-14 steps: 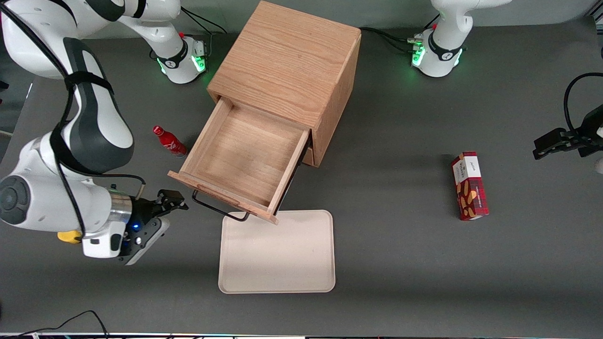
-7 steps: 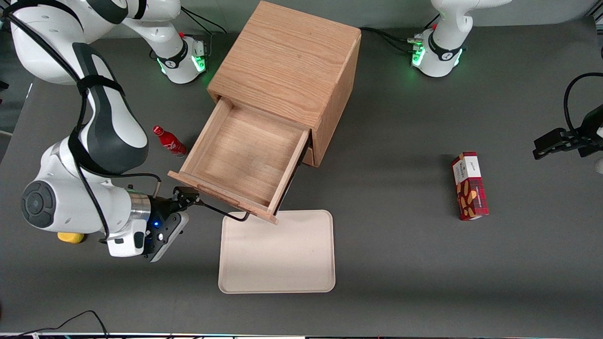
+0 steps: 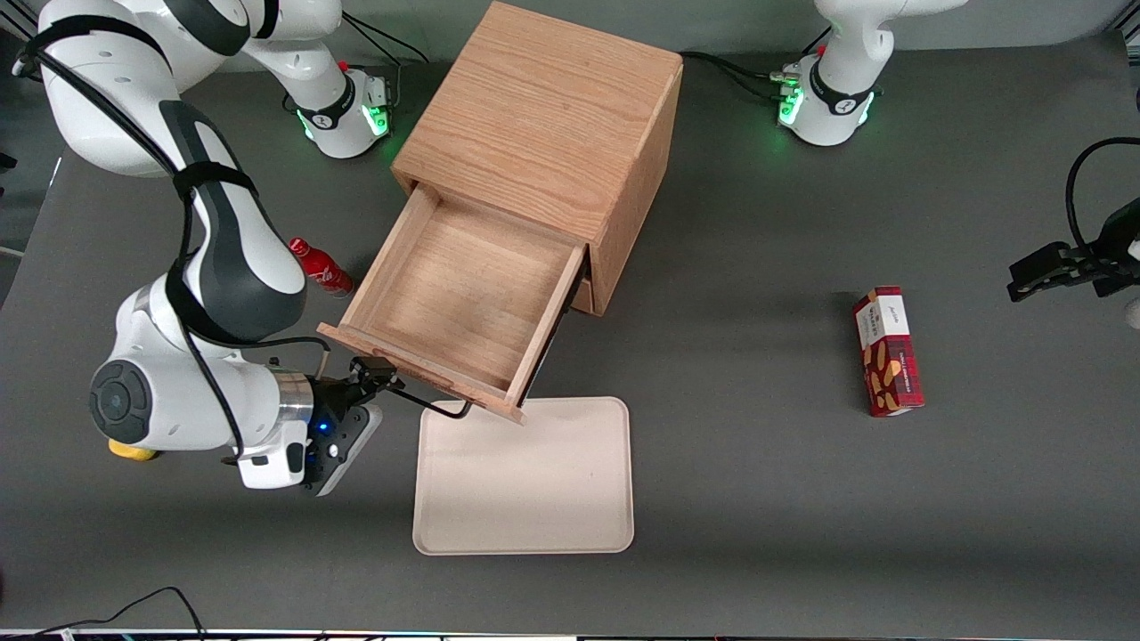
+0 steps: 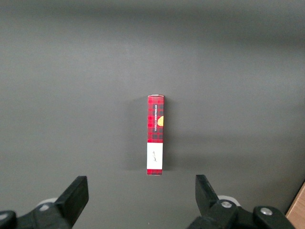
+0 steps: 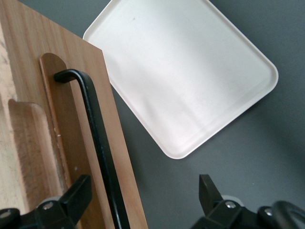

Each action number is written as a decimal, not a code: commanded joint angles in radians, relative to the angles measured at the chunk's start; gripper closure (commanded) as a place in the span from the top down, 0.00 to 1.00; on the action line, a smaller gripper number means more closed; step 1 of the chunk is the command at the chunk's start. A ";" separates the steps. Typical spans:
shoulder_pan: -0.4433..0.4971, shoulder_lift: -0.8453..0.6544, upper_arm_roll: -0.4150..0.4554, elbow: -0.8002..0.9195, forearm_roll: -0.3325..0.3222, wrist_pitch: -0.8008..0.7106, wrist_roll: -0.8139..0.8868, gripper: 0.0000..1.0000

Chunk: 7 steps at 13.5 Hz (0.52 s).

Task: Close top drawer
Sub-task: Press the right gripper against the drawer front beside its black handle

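The light oak cabinet [image 3: 543, 116] stands at the middle of the table, and its top drawer [image 3: 463, 289] is pulled far out, showing an empty wooden box. A thin black wire handle [image 3: 434, 408] [image 5: 97, 138] runs along the drawer's front panel [image 5: 114, 157]. My right gripper [image 3: 378, 372] [image 5: 144, 192] is at the handle's end nearer the working arm. It is open. One finger [image 5: 78, 194] lies over the wooden front and the other finger [image 5: 208, 192] over the grey table, so the handle bar passes between them untouched.
A white tray [image 3: 525, 476] [image 5: 186, 76] lies on the table just in front of the open drawer. A red bottle [image 3: 321, 269] lies beside the drawer. A yellow object [image 3: 132, 448] sits under my arm. A red snack box [image 3: 888, 352] [image 4: 156, 135] lies toward the parked arm's end.
My right gripper has travelled from the working arm's end of the table toward the drawer front and now straddles the end of the handle. The drawer has not moved.
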State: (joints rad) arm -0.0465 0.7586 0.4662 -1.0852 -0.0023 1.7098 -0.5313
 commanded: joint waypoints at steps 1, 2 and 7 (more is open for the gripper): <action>0.013 0.024 0.006 0.021 -0.008 0.011 -0.035 1.00; 0.014 0.028 0.005 0.016 -0.008 0.014 -0.035 1.00; 0.016 0.042 -0.001 0.010 -0.031 0.037 -0.042 1.00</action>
State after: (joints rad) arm -0.0354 0.7909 0.4657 -1.0866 -0.0152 1.7372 -0.5465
